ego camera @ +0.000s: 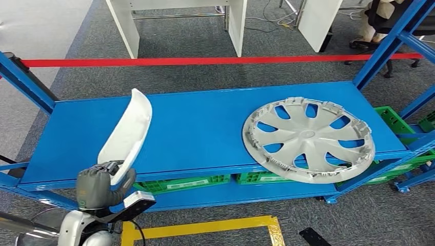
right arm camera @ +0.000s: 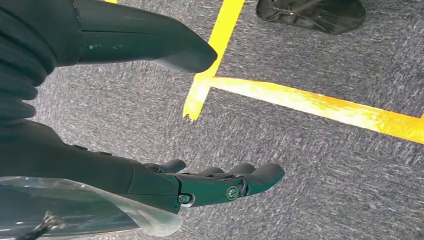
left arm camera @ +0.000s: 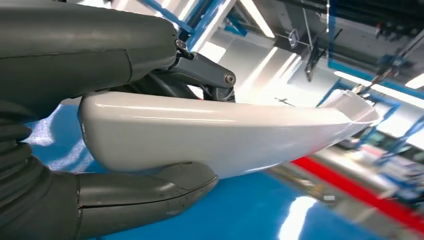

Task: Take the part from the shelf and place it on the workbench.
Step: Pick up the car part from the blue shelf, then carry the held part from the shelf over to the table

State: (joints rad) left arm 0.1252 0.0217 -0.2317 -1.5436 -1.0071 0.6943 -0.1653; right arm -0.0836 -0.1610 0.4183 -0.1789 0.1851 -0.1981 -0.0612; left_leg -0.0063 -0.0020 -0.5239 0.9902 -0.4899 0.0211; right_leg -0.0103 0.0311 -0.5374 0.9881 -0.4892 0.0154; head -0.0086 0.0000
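My left hand (ego camera: 105,180) grips the lower end of the white part (ego camera: 127,136). In the left wrist view the thick grey thumb (left arm camera: 145,197) presses against one face of the part (left arm camera: 225,137) and the darker fingers (left arm camera: 200,75) bear on the opposite face, so the piece is clamped between them. The hand's cover is grey, ribbed and matte; the finger links are dark metal with visible screw heads.

The part is a long, narrow, curved shell of glossy white plastic, smooth and reflective, rounded at the held end and tapering to a thinner lip at the far end. In the head view it stands tilted, rising from my hand and leaning over the left portion of the blue shelf (ego camera: 195,125). Whether its held end touches the shelf surface, I cannot tell.

My right hand (right arm camera: 210,182) hangs over grey carpet (right arm camera: 310,170), fingers extended and apart from the thumb (right arm camera: 150,42), holding nothing. Yellow tape lines (right arm camera: 320,105) cross the carpet beneath it.

The shelf deck is flat painted blue metal with blue uprights. On its right portion lies a silver plastic wheel cover (ego camera: 309,138), round, spoked, with clips around its rim, its near edge overhanging the shelf front. It is well apart from the white part. Green crates (ego camera: 182,183) sit on the level below. A red barrier belt (ego camera: 205,61) runs above the floor behind the shelf.
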